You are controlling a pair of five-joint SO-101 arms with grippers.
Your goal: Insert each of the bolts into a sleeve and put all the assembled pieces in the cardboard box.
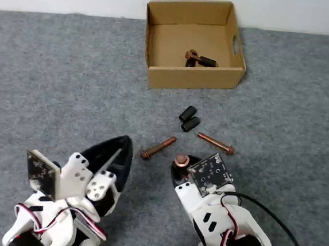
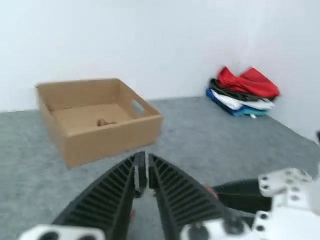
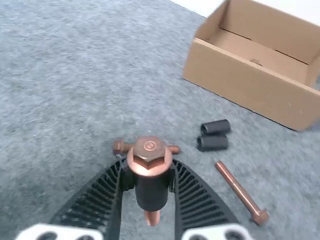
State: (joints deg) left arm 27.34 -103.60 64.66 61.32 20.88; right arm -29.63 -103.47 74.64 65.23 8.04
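Right gripper (image 3: 148, 172) is clamped on an assembled piece well in front of the cardboard box (image 1: 194, 78). Its jaws pinch the black sleeve (image 3: 151, 192), and the copper bolt (image 3: 149, 156) runs through it, hex head towards the wrist camera and tip poking out of the far end. Left gripper (image 2: 146, 161) is closed on nothing, off to one side and about as far from the box. On the grey carpet (image 1: 70, 80) between the held piece and the box lie two loose sleeves (image 1: 188, 113), side by side. A little farther from the box are two loose bolts (image 1: 157, 148), one to each side of the sleeves. Two finished pieces lie inside the box. I judge the held pair to be small, rigid metal, light for this arm and not fragile. It is smooth and round, though, so it could twist or roll between the ribbed jaws. The bolt probably sits loose in the sleeve, so a grip on the sleeve alone risks the bolt sliding out if tipped head-down. Carrying it head uppermost, with the head resting on the sleeve's rim, looks safest.
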